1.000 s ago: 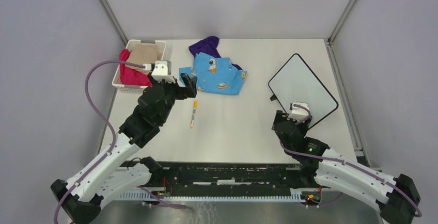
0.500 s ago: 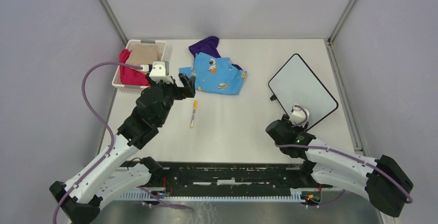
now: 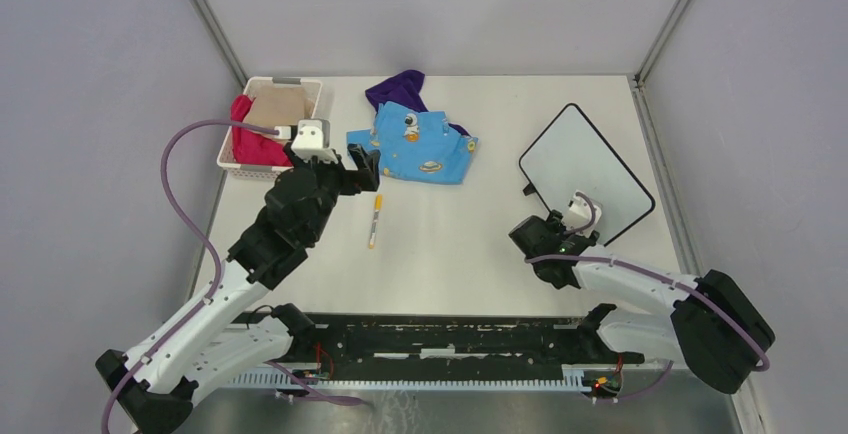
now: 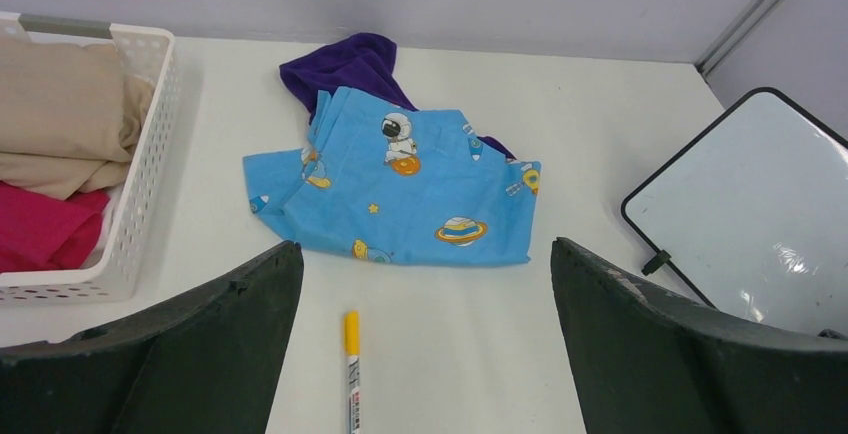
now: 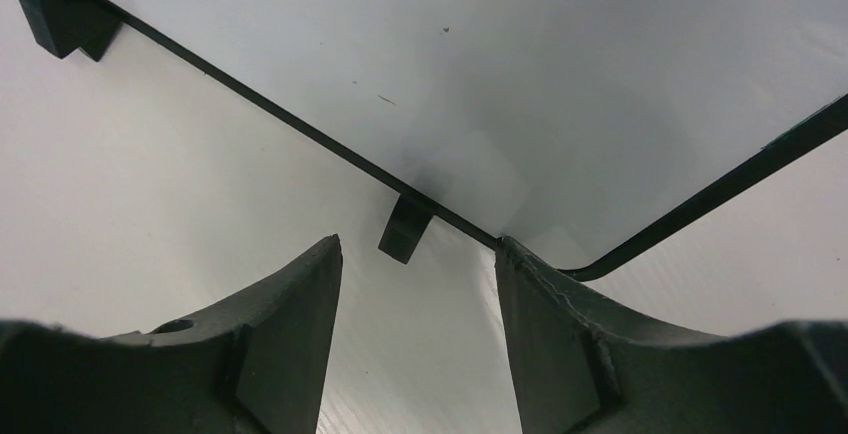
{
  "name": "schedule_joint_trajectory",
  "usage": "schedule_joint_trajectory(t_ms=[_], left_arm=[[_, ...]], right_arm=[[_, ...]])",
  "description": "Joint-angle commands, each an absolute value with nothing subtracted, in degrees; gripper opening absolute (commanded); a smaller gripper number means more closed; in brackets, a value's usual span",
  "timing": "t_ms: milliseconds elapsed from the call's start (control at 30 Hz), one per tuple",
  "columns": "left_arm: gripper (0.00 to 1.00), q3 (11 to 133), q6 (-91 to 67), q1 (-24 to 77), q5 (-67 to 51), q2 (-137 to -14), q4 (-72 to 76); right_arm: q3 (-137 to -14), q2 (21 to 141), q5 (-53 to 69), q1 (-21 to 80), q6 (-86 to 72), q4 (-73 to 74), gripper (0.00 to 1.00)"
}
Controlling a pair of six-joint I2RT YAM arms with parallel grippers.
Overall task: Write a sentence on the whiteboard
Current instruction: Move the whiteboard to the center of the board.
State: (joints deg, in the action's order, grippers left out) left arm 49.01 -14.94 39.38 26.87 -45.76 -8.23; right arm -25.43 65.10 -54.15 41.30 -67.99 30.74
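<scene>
imo drop your wide-open left gripper (image 4: 425, 254) straight onto the marker (image 4: 351, 374), and square the open, empty right gripper (image 5: 418, 246) on the whiteboard (image 5: 560, 74) corner.

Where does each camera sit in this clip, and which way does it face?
Top external: above and behind the bases, looking down on the table; left arm and right arm both show.
Left wrist: on the left arm, facing forward over the yellow-capped marker toward the blue space-print cloth, white basket and whiteboard; open fingers of the left gripper frame the bottom.
Right wrist: low beside the whiteboard's near corner, facing its frame and a black foot; the right gripper shows below.
Shared: the whiteboard appears in all three.
</scene>
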Motion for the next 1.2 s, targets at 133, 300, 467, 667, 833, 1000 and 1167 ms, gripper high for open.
schedule_joint_trajectory(t_ms=[133, 300, 467, 667, 833, 1000, 1167], left_arm=[[0.98, 50.36, -15.98, 39.83, 27.82, -46.22, -8.00], [0.98, 50.45, -16.05, 39.81, 27.85, -46.44, -8.22], [0.98, 50.45, -16.06, 39.81, 28.04, -46.49, -8.19], [0.98, 50.54, -16.18, 39.81, 27.73, -46.91, -8.27], [0.98, 50.65, -16.23, 39.81, 27.66, -47.24, -8.41], [0.98, 50.74, -16.26, 39.81, 27.64, -47.46, -8.52], [0.98, 50.71, -16.30, 39.81, 27.60, -47.59, -8.46]], right_arm=[[-28.73, 69.21, -56.93, 38.16, -71.24, 30.51, 0.63], [-29.52, 71.65, -57.06, 37.07, -70.64, 29.12, 0.60], [-29.75, 72.94, -57.20, 36.54, -70.00, 28.22, 0.58], [-28.25, 73.96, -56.68, 35.44, -69.01, 25.78, 0.48], [-27.36, 74.77, -56.15, 34.58, -68.24, 24.19, 0.41], [-26.34, 75.32, -55.32, 33.84, -66.66, 22.00, 0.37], [-24.33, 74.91, -55.25, 33.28, -65.16, 20.35, 0.26]])
